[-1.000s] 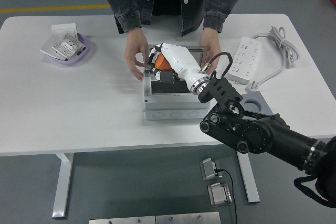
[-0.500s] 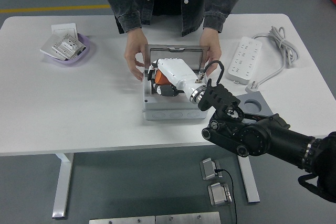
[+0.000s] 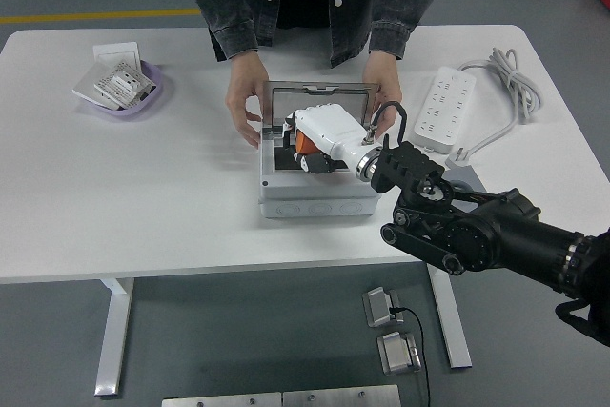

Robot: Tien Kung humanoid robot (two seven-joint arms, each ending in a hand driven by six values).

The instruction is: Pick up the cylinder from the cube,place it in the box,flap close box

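My right hand is inside the open grey box on the table, fingers curled around the orange cylinder, which sits low in the box's dark well. Whether it already rests on the bottom I can't quite tell, since my own palm covers it. It looks small, rigid and light, probably smooth plastic, so a wrap around its middle suits it best. A person's hands steady the box's far corners beside its raised lid. My left hand is out of sight.
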